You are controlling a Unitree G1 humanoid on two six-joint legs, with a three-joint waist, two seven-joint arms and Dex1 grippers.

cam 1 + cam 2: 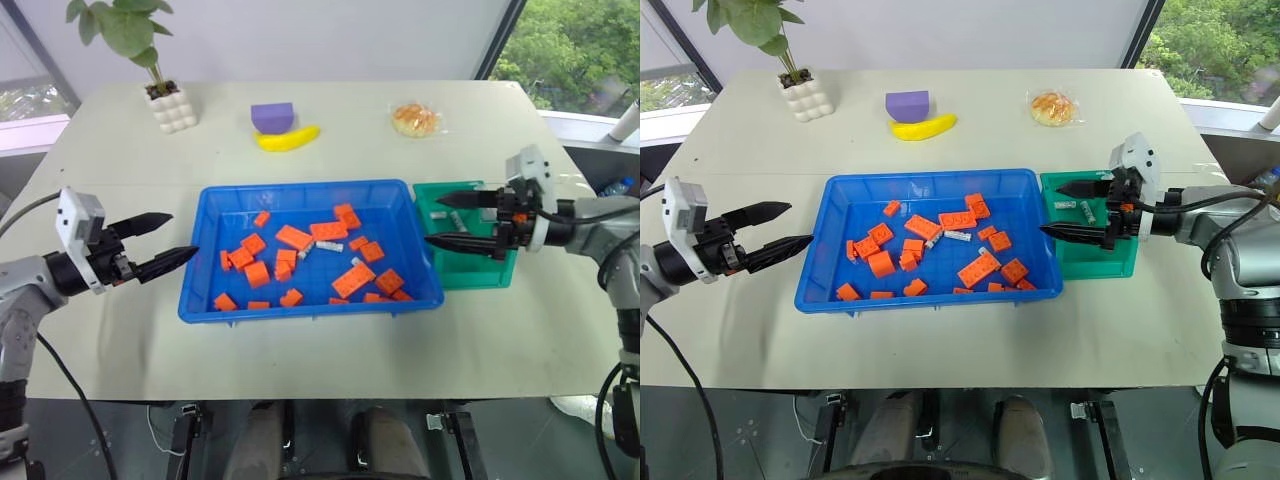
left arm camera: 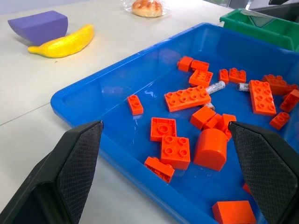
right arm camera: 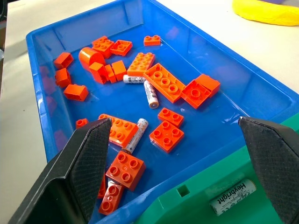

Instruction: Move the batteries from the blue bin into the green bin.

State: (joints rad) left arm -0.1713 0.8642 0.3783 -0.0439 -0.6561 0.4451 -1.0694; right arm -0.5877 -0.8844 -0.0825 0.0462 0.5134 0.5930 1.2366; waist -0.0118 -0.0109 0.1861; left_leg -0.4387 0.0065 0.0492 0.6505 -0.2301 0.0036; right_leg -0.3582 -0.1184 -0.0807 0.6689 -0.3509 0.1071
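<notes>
Table [image 1: 120, 330] pale beige, window with greenery [image 1: 570, 50] behind.

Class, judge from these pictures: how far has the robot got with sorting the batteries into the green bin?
Partly done. At least two batteries already lie in the green bin. Nothing is in hand: the right gripper hangs open over the green bin's near-tray edge, and the left gripper is open beside the blue bin. Three batteries remain among the orange blocks.
</notes>
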